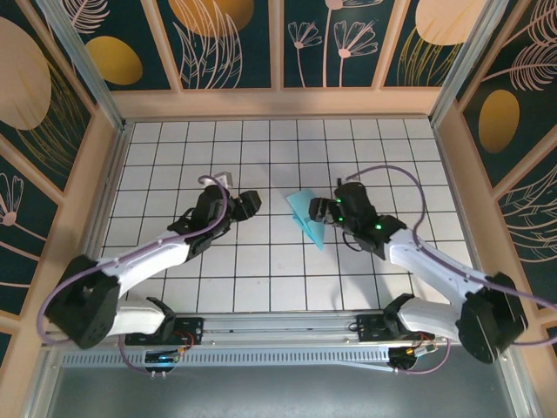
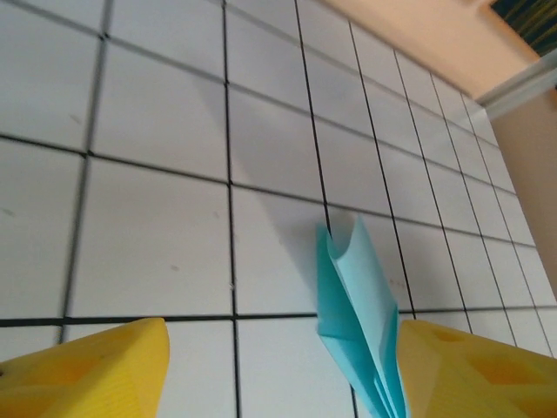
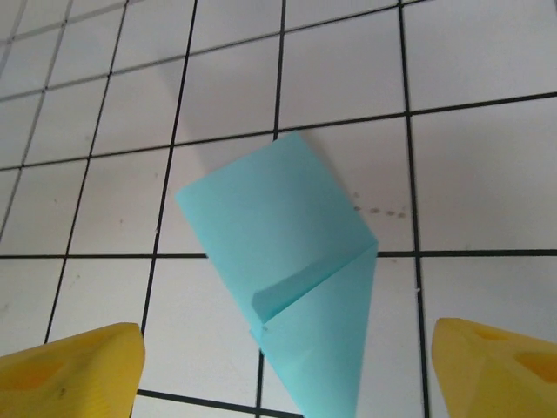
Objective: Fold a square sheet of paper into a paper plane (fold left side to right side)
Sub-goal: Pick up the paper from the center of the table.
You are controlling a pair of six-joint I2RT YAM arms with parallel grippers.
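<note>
over the white grid table (image 1: 261, 279), my left gripper (image 1: 250, 205) hangs with jaws spread, grasping nothing. my right gripper (image 1: 320, 209) is released too, fingers wide apart. the folded turquoise paper (image 1: 306, 219) lies on the grid between them, nearer the right one.

This is a robotics lab cell, a built test booth rather than a home or shop. A white surface (image 1: 278, 279) ruled in a black grid is boxed in by wood-framed panels (image 1: 231, 43) printed with teal and gold plants. A left arm (image 1: 157, 257) and a right arm (image 1: 426, 261), both cabled, are bolted to a metal rail (image 1: 278, 324) at its near edge.
</note>
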